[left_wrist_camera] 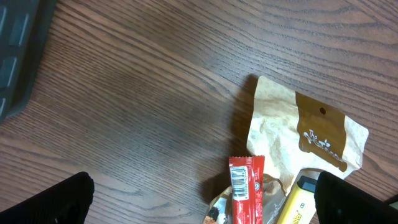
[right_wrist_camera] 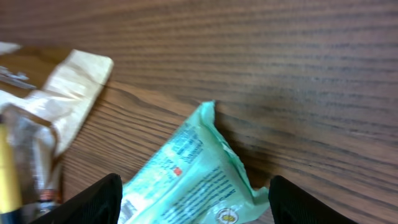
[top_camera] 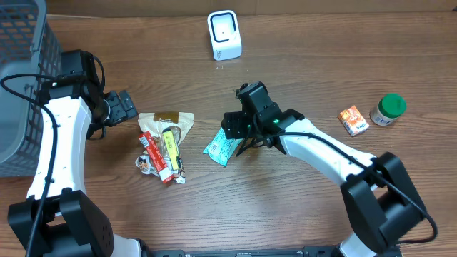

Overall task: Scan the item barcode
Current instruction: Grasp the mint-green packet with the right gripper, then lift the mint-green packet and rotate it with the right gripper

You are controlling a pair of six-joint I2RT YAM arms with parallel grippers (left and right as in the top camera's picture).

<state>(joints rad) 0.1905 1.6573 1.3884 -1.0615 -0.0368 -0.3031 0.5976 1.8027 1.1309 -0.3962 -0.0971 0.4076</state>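
Counter (top_camera: 307,43): brown woodgrain, white scanner (top_camera: 224,34) at rear | teal packet (top_camera: 220,148) flat mid-counter, between spread right end effector (right_wrist_camera: 196,199) | left end effector (left_wrist_camera: 205,202) spread beside snack pile (top_camera: 163,146) | grey basket (top_camera: 21,71) far left

The overhead view is evenly and fairly brightly lit, the wood grain of the tabletop (top_camera: 321,43) sharp; short soft shadows lie under the arms, and the white scanner (top_camera: 224,34) looks close to washed out. The left wrist view is crisp; a dark shadow hugs the left edge of the tan pouch (left_wrist_camera: 273,124), so light probably falls from the right there. The right wrist view is soft and smeared; the green packet (right_wrist_camera: 186,177) is too blurred to read its print.
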